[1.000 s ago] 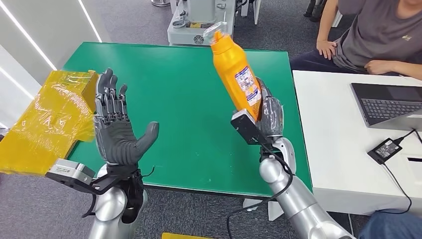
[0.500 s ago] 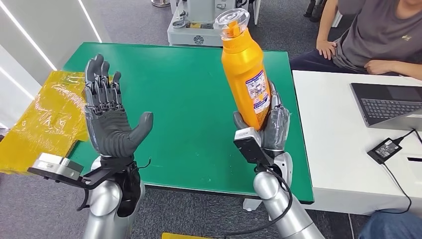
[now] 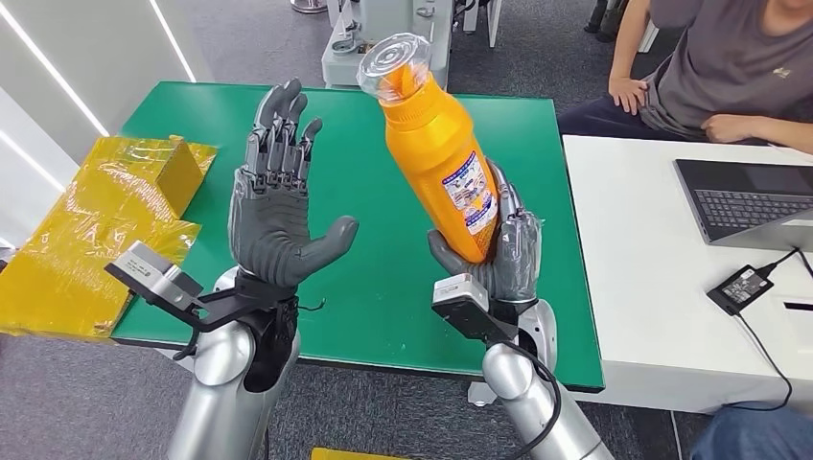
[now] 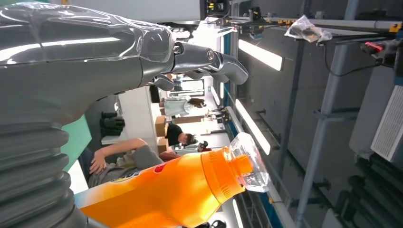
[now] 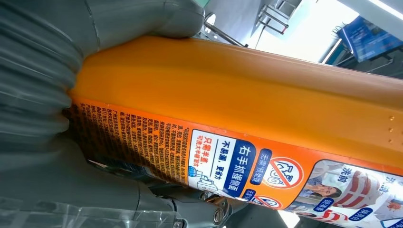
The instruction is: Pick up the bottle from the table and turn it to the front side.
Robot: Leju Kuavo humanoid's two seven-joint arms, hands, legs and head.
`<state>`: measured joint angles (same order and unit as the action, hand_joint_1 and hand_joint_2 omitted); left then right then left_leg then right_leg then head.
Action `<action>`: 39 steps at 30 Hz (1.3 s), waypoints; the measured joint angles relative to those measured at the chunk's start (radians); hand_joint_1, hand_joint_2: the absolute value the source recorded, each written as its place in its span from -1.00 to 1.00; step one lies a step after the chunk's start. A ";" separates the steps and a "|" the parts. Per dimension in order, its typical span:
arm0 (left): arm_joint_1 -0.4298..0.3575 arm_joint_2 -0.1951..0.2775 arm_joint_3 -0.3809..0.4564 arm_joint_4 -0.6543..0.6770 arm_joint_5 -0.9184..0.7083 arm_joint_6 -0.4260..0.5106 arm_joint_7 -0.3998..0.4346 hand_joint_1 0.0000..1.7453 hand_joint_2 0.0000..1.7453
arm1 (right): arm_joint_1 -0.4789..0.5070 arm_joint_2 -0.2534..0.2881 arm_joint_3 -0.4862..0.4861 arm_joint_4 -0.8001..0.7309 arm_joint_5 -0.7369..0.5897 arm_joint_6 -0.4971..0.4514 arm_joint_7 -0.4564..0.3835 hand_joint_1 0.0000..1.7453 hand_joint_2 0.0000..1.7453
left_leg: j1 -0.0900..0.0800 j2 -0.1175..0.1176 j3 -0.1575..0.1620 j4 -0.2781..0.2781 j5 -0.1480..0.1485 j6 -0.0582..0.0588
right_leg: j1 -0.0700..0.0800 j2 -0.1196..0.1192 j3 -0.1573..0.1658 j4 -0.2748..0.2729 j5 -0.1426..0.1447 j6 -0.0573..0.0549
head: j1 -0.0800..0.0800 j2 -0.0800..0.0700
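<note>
The glossy orange plastic bottle (image 3: 436, 163) is in the air above the green table (image 3: 374, 163), not touching it. The bottle is tilted, its top leaning toward the far left side of the table. It has a rounded body that becomes narrow at the neck, and a clear, shiny dome-shaped cap (image 3: 394, 65) covers the orange neck. A printed label (image 3: 469, 193) with blue, white and red parts is on the side that faces right; in the right wrist view the label (image 5: 247, 159) shows small dense text and round red signs on the smooth orange surface.

The right hand (image 3: 499, 257), dark grey with a matte, rubber-like skin, holds the bottle at its lower end: the thumb and fingers are clamped around the base, with the base sitting in the palm. A small white box-shaped camera is fixed at its wrist, on the silver metal arm.

The left hand (image 3: 280, 206) is raised above the near left part of the green table, palm turned toward the bottle. Its jointed dark fingers are straight and apart, the thick thumb is spread out to the side, and it holds nothing. It is near the bottle but apart from it. In the left wrist view the bottle (image 4: 176, 187) lies beside the grey thumb without contact.

Over the left edge of the table lies a yellow, wrinkled, shiny plastic wrap (image 3: 91, 230) over a boxy shape.
</note>
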<state>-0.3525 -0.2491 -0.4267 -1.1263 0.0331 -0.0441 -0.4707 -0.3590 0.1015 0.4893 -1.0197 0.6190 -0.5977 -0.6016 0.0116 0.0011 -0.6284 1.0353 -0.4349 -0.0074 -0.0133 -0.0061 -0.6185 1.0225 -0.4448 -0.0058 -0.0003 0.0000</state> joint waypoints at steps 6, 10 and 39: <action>-0.004 0.000 -0.006 0.011 0.001 -0.002 0.000 -1.00 1.00 | 0.000 0.000 0.002 0.000 0.000 0.001 0.000 1.00 1.00 | 0.000 0.000 0.000 0.000 0.000 0.000 | 0.000 0.000 0.000 0.000 0.000 0.000 | 0.000 0.000; -0.011 0.000 -0.017 0.024 0.002 -0.039 0.014 -1.00 1.00 | 0.000 0.000 0.011 0.001 0.005 0.041 -0.018 1.00 1.00 | 0.000 0.000 0.000 0.000 0.000 0.000 | 0.000 0.000 0.000 0.000 0.000 0.000 | 0.000 0.000; -0.071 0.018 -0.025 0.166 0.004 -0.089 0.025 -1.00 1.00 | -0.086 -0.003 0.121 0.113 0.011 0.379 -0.093 1.00 1.00 | 0.000 0.000 0.000 0.000 0.000 0.000 | 0.000 0.000 0.000 0.000 0.000 0.000 | 0.000 0.000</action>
<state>-0.4236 -0.2316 -0.4519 -0.9605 0.0374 -0.1334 -0.4459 -0.4446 0.0988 0.6106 -0.9070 0.6301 -0.2189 -0.6947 0.0115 0.0012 -0.6285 1.0353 -0.4348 -0.0075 -0.0133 -0.0060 -0.6187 1.0226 -0.4447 -0.0059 -0.0002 0.0000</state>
